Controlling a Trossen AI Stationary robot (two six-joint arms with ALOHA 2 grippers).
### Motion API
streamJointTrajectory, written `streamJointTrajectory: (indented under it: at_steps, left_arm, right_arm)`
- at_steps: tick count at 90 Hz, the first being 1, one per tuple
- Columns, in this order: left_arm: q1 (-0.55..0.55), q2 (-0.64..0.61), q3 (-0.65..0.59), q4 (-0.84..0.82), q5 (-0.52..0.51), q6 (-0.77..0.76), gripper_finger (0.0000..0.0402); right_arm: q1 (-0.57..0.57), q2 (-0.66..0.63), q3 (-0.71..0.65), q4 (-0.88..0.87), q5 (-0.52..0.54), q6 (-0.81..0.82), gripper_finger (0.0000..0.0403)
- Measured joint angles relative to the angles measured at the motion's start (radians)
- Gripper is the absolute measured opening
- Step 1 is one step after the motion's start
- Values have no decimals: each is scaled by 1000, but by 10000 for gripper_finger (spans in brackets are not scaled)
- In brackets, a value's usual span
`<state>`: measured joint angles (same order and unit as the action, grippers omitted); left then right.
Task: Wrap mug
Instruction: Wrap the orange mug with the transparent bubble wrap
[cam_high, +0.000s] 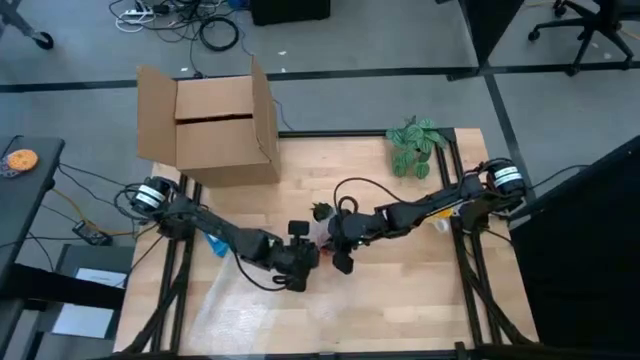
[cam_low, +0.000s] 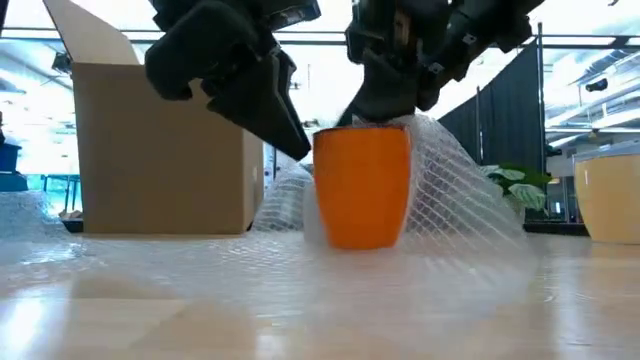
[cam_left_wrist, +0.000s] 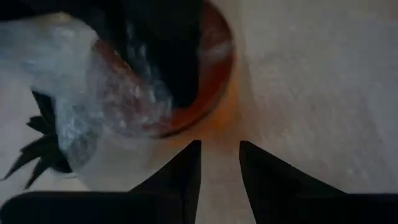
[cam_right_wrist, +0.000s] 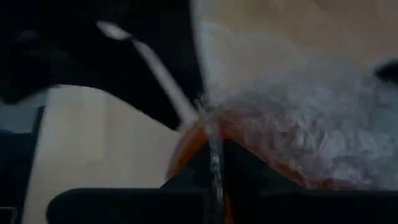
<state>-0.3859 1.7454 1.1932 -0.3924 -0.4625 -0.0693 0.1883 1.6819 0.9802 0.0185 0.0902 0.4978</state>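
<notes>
Low view: orange mug (cam_low: 362, 186) upright on the tabletop (cam_low: 320, 310), centre frame, bubble wrap (cam_low: 455, 195) draped behind it and to its right. My right fingers (cam_right_wrist: 214, 171) are pinched nearly closed on a wrap edge at the mug's rim. My left fingers (cam_left_wrist: 220, 180) hang just left of the mug, parted a little, gripping nothing. High view: box (cam_high: 215, 125) upper left, plant (cam_high: 415, 147) upper right.
</notes>
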Motion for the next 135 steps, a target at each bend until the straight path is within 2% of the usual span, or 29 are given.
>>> streamJointTrajectory:
  at_steps: [16,27,50,73,116,135]
  left_arm:
    - [0,0,86,-102,-3,43,95]
    - [5,-2,129,-118,-54,65,95]
    - [53,-2,128,-63,-79,18,95]
    - [56,1,39,118,-36,5,95]
    - [53,45,14,249,-12,15,95]
    - [55,48,12,306,-11,39,95]
  right_arm:
    - [-21,-1,2,-69,-6,36,0]
    - [-22,-1,1,-95,-33,35,0]
    - [4,1,20,-127,-35,-8,0]
    - [30,1,148,-339,-32,-71,0]
    - [33,62,163,-390,-65,-84,1]
    - [34,44,160,-397,-92,-103,28]
